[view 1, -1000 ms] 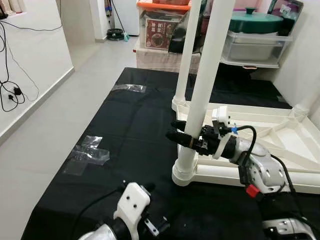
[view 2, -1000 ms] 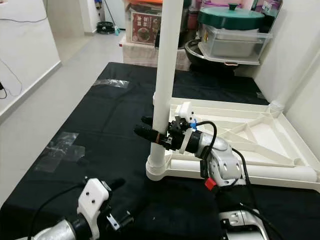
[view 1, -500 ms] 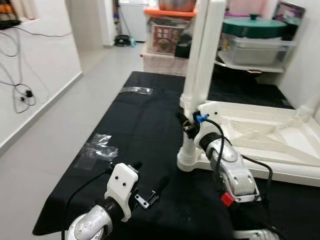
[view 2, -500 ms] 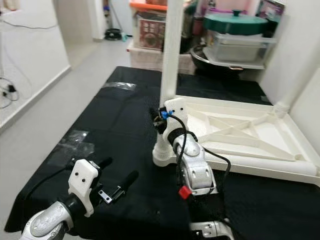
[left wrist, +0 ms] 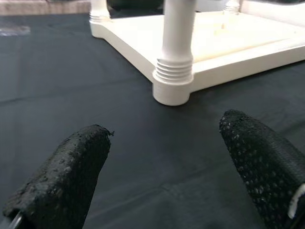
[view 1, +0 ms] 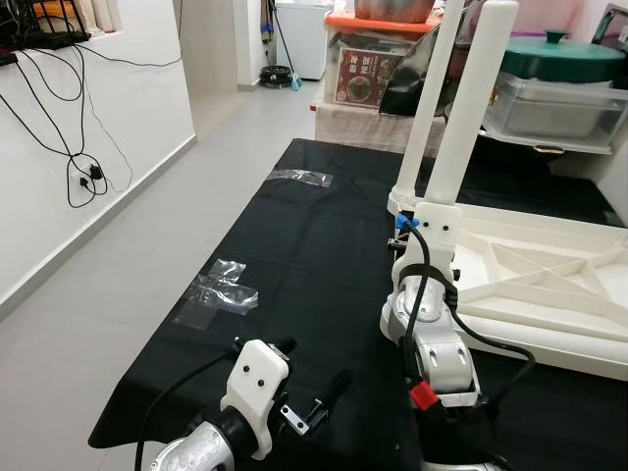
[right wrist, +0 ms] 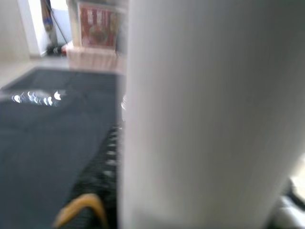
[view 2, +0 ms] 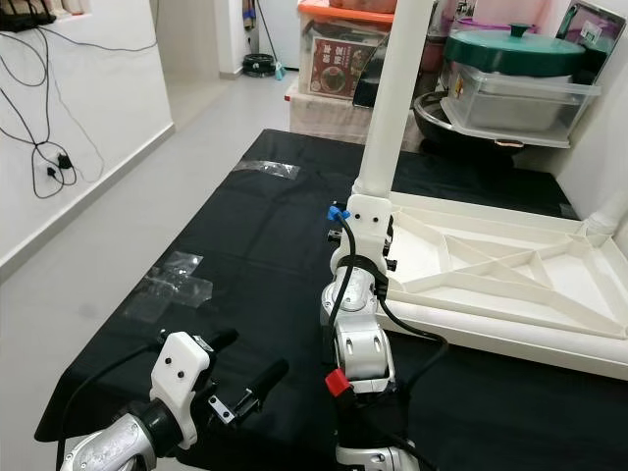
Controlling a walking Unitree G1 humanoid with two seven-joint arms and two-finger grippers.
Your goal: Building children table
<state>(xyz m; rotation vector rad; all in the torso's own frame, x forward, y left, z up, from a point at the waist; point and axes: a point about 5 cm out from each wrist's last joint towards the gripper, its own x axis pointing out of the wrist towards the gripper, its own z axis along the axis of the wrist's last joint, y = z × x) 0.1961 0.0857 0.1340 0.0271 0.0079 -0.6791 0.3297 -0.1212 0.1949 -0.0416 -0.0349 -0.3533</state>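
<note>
Right gripper (view 1: 410, 257) presses against the near table leg (view 1: 459, 147), its grip hidden; left gripper (view 1: 312, 392) hovers spread wide, well short of it.

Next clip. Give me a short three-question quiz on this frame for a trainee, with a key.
1. True or false: the left tool is shut on a table leg.
2. The white table frame lies: A) upside down on the black mat; B) upright on the grey floor; C) leaning against the wall.
3. Which tool is at the near table leg?
Key: 1 false, it is open above the mat; 2 A; 3 the right tool.
</note>
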